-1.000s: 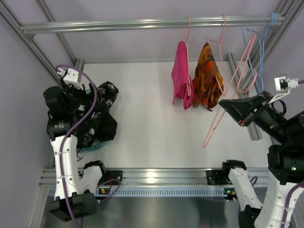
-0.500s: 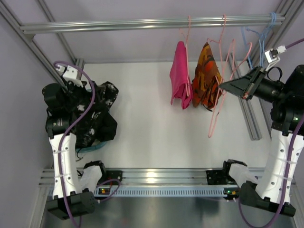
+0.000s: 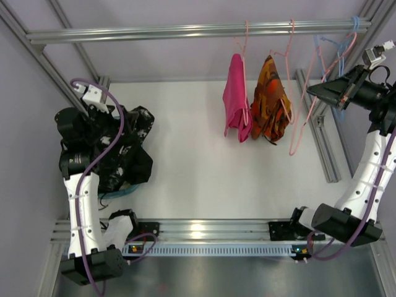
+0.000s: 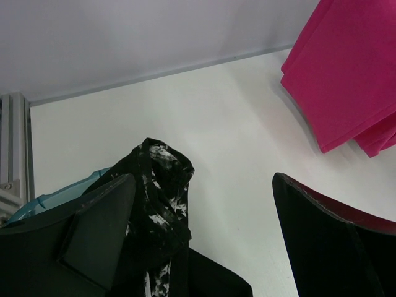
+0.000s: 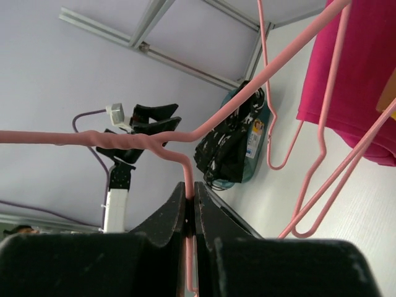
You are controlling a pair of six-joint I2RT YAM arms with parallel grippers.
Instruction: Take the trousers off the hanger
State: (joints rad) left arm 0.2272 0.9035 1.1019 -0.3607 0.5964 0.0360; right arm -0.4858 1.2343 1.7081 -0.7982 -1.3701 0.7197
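The trousers point(image 3: 133, 148), black with white speckles, lie bunched in a teal basket point(image 3: 120, 193) at the table's left. They also show in the left wrist view point(image 4: 158, 204) and far off in the right wrist view point(image 5: 229, 148). My left gripper point(image 3: 114, 139) hovers over them, open point(image 4: 203, 179), holding nothing. The pale-pink wire hanger point(image 3: 299, 127) is bare and hangs slanted at the right. My right gripper point(image 3: 311, 91) is shut on its wire point(image 5: 190, 185) just under the twisted neck point(image 5: 117, 141), high up near the right end of the rail point(image 3: 185, 30).
A magenta garment point(image 3: 236, 99) and an orange patterned one point(image 3: 270, 102) hang on pink hangers from the rail. Light-blue hangers point(image 3: 337, 55) hang at the rail's right end. An aluminium strut point(image 3: 315, 124) lies along the table's right side.
My right arm has moved the pink hanger back and to the right, towards the rail's right end. The left arm and the trousers have not moved.
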